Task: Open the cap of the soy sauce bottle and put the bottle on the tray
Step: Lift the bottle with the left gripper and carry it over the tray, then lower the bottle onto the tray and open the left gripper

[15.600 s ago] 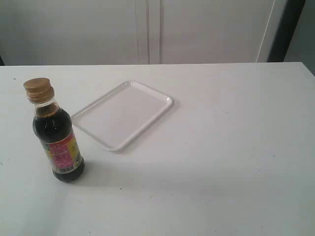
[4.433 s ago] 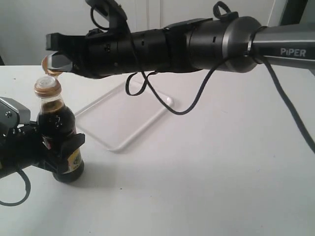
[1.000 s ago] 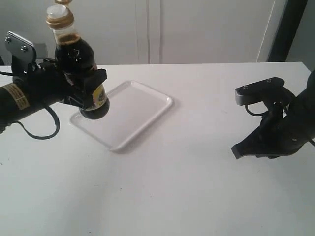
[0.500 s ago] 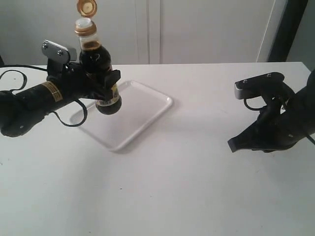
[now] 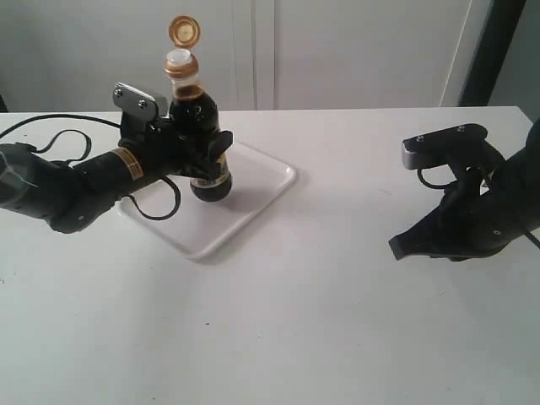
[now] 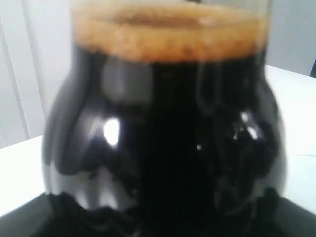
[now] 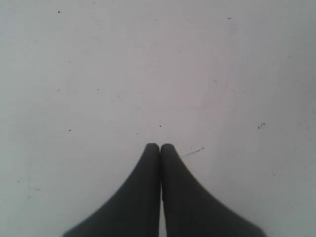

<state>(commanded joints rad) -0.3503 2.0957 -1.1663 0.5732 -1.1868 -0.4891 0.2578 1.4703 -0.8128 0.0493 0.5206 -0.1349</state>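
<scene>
- Exterior view puts the soy sauce bottle [image 5: 201, 143] upright over the tray [image 5: 253, 198], its base just above the tray's middle; I can't tell whether it touches.
- Its long axis leans a little, top to the left, and the cap [image 5: 184, 30] is flipped open above the white spout.
- The left gripper [image 5: 196, 156] clamps the bottle's body from the side, arm low and near level.
- The right gripper [image 7: 160, 148], jaws pressed together and empty, hangs over bare table [image 5: 337, 321] well apart from the tray.
- Judged next: lower straight down, then release.
</scene>
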